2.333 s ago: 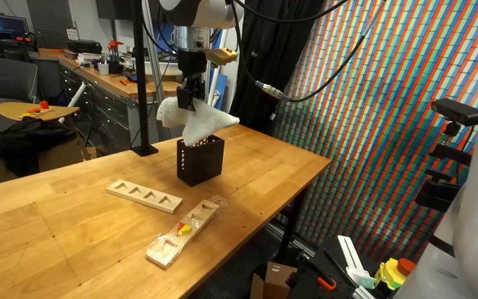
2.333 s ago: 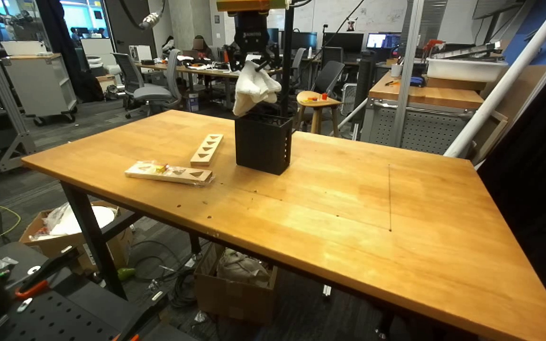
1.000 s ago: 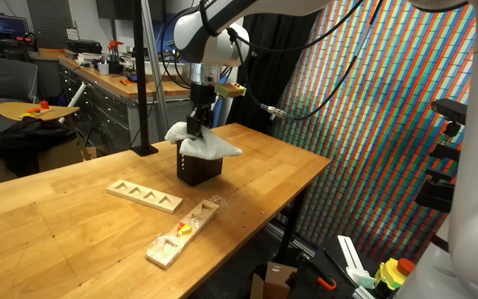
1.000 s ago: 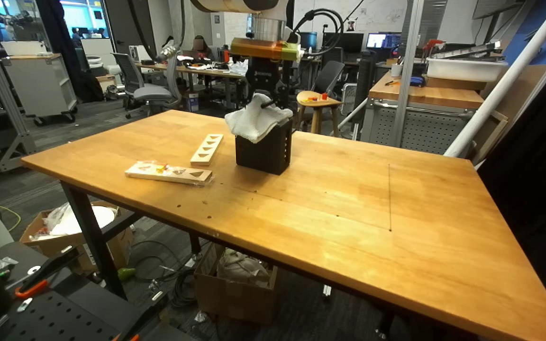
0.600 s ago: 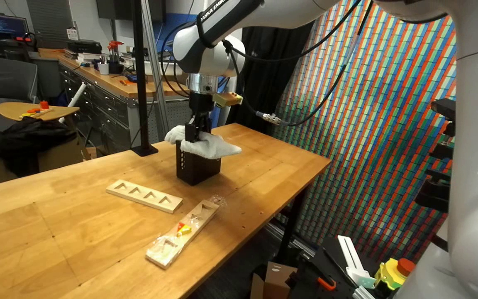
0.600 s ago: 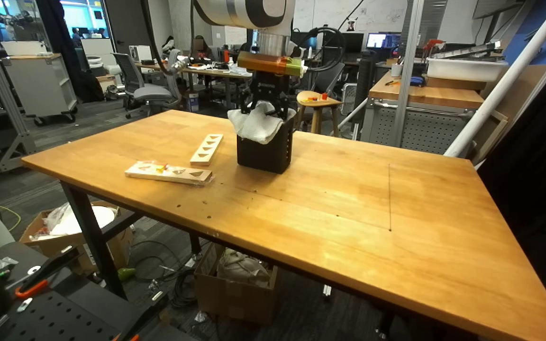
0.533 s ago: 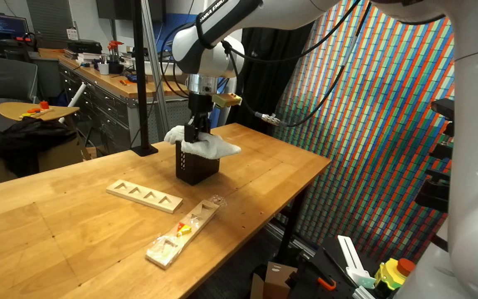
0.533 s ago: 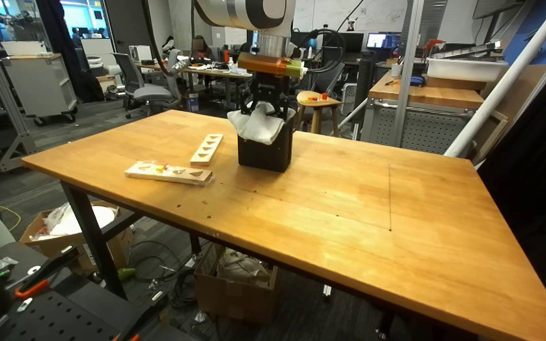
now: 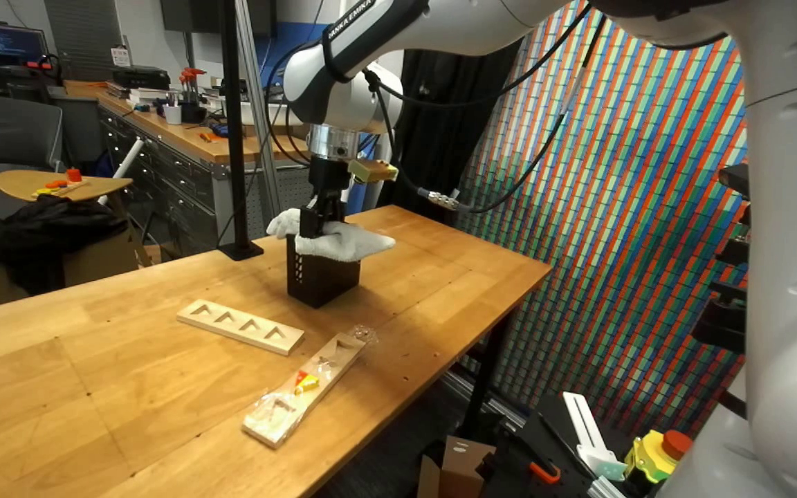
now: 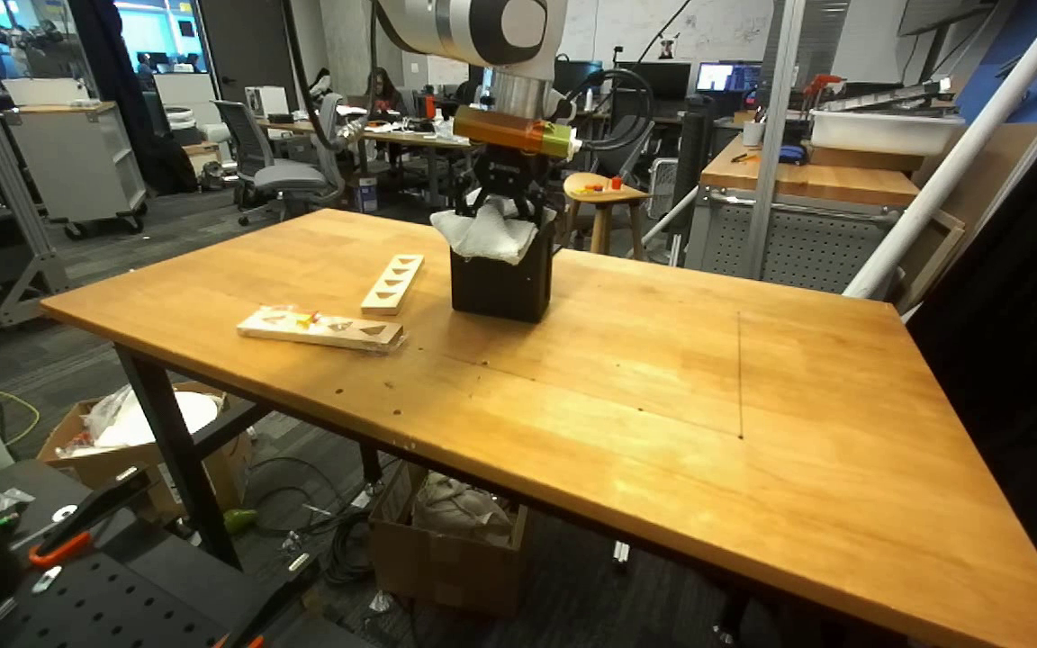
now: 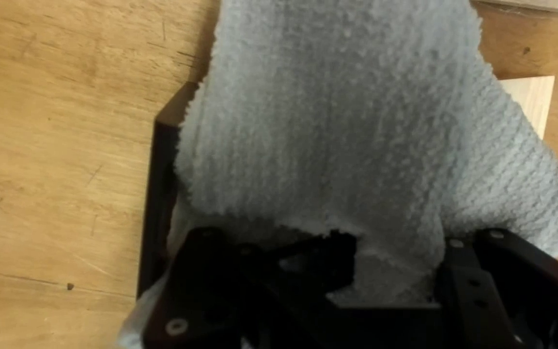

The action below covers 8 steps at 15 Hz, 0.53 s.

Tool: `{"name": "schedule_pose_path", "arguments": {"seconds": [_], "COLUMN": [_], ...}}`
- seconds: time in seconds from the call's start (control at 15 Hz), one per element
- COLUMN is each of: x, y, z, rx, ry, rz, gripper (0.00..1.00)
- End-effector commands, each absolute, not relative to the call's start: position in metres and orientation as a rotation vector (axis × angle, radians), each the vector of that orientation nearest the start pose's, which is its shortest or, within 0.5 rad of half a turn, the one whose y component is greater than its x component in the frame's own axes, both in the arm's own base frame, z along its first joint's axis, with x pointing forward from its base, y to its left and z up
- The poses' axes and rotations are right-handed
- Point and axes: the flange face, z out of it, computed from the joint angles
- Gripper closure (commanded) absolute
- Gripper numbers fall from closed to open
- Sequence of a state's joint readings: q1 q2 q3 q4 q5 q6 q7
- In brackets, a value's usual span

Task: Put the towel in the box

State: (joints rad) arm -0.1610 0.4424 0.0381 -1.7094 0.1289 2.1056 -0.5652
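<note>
The white towel (image 9: 346,243) lies bunched over the open top of the black box (image 9: 322,282), with ends hanging over the rim. It also shows draped over the box (image 10: 502,292) in an exterior view, where the towel (image 10: 491,238) covers the near wall's top. My gripper (image 9: 322,225) points down at the box opening with its fingertips in the towel folds. In the wrist view the towel (image 11: 332,106) hides most of the box (image 11: 155,203). One finger of the gripper (image 11: 354,259) reaches to the middle against the cloth; the other fingertip is hidden by it.
A plain wooden board (image 9: 241,326) with triangular recesses and a plastic-wrapped wooden board (image 9: 305,387) lie on the wooden table (image 9: 440,249) near the box. A black post (image 9: 234,138) stands at the table edge beside the box.
My gripper has come down with the towel from above the box onto its rim. Over the last second the box has shifted and turned slightly along with the gripper.
</note>
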Motion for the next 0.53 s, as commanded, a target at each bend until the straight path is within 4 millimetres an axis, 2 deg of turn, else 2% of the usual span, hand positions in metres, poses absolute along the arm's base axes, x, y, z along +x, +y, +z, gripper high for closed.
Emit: {"name": "schedule_pose_path", "arguments": {"seconds": [0.0,0.07,0.2,0.47], "x": [0.653,0.651,0.647,0.639], "y": [-0.071,-0.069,-0.063,-0.050], "z": [0.340,0.345,0.356,0.381], "rx": [-2.932,-2.935,-2.944,-2.949], "ry": [-0.543,-0.542,-0.543,-0.568], "rz": [-0.035,-0.038,-0.044,-0.055], "gripper": [0.97,0.73,0.72,0.42]}}
